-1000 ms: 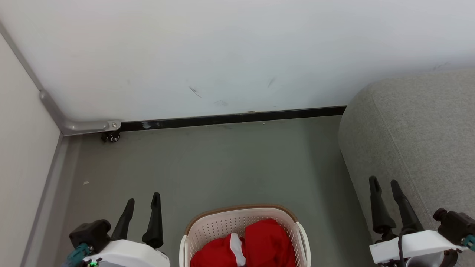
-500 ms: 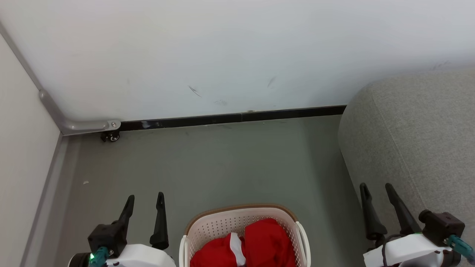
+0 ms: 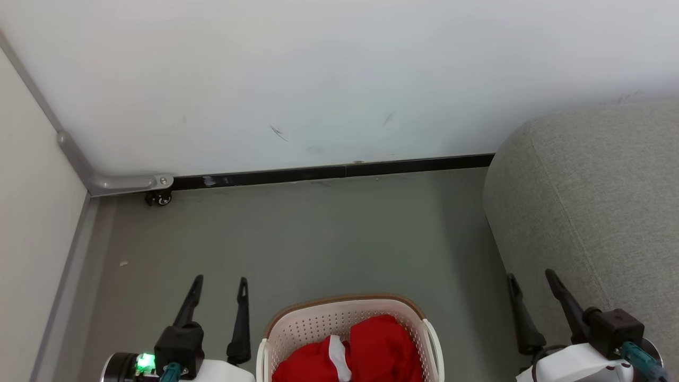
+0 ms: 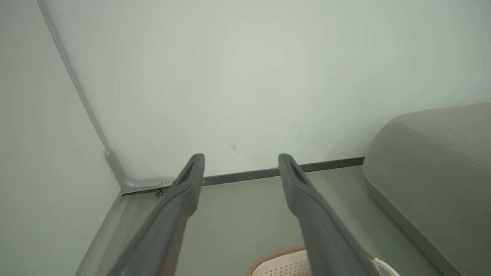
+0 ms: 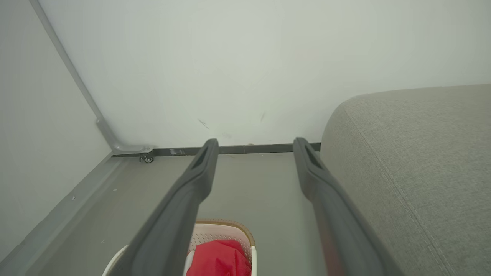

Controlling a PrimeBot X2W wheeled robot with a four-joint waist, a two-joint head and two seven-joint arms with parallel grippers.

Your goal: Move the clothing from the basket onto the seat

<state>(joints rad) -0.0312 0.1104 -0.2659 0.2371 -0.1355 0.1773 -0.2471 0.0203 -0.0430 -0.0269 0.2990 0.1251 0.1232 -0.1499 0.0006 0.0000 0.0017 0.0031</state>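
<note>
Red clothing (image 3: 371,350) with a white trim band lies heaped in the cream basket (image 3: 297,323) with a brown rim, at the bottom middle of the head view. The grey seat (image 3: 594,212) fills the right side. My left gripper (image 3: 220,280) hangs open to the left of the basket, with nothing between its fingers. Open too, my right gripper (image 3: 530,276) stands between the basket and the seat's side. The right wrist view shows the clothing (image 5: 222,260), the basket (image 5: 226,230) and the seat (image 5: 414,168); the left wrist view shows the basket's rim (image 4: 280,257) and the seat (image 4: 433,153).
A white wall (image 3: 318,79) with a black skirting strip (image 3: 329,172) closes the far side. At the left, a pale panel with a grey metal frame (image 3: 79,159) rests on a small caster wheel (image 3: 158,198). Grey floor (image 3: 318,239) lies between basket and wall.
Both arms have turned at the wrist; the left gripper has shifted right toward the basket, the right gripper left and lower. Basket and clothing are unmoved.
</note>
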